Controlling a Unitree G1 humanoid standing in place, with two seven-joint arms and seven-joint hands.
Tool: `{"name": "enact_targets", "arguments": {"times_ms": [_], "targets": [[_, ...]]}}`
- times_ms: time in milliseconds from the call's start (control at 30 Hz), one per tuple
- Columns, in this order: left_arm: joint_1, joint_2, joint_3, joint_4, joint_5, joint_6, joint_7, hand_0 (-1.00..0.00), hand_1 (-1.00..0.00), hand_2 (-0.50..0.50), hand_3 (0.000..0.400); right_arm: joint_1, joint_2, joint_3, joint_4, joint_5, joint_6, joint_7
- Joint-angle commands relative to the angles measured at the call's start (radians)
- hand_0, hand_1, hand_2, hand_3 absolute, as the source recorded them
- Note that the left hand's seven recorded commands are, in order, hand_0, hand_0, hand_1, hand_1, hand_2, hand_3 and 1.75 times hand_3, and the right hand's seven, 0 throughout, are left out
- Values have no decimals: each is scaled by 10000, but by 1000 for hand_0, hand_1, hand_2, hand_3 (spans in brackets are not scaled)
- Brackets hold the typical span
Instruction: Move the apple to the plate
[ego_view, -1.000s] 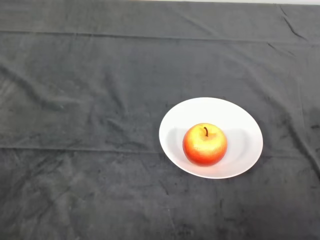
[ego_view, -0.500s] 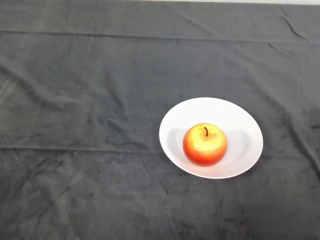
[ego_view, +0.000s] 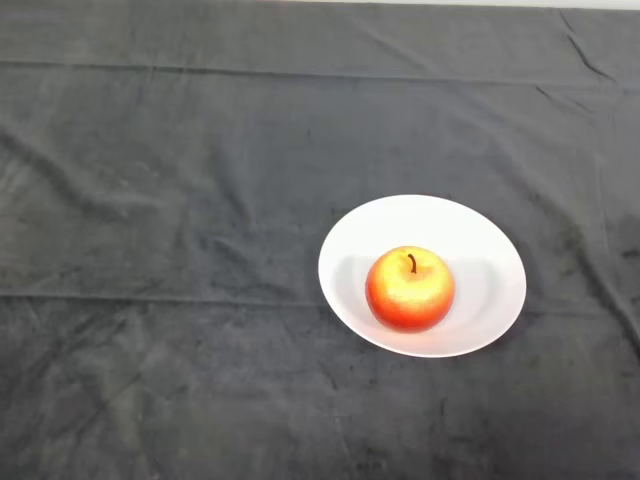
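the apple (ego_view: 410, 289) sits upright on the plate (ego_view: 480, 235), stem up, a little toward the near-left part of the plate's well. it is red round the sides and yellow-orange across the top, with a dark short stem standing out of a shallow dip. its underside rests on the white surface, and a soft shadow falls just left of it inside the plate. white rim shows all round the apple, widest on the far and right sides.

set against the two earlier frames, nothing differs: the apple keeps the same spot and the same turn of its stem, and the plate lies in the same place on the cloth.

the plate is white, round and shallow, lying right of the middle of the view and flat on the cloth (ego_view: 180, 200). the cloth is dark grey and covers the whole table, with creases running across it: one long fold near the far edge, another crossing level with the plate's near half, and smaller wrinkles at the left side and far right corner. a thin pale strip shows beyond the cloth's far edge.

no part of the robot is in the view, so nothing holds or touches the apple or the plate.
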Motion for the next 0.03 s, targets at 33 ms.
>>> {"name": "enact_targets", "arguments": {"times_ms": [33], "targets": [[-225,-21,190,261,131,137,-76,0,0,0,0,-431,-358,-161,-71,246,-43,46]]}}
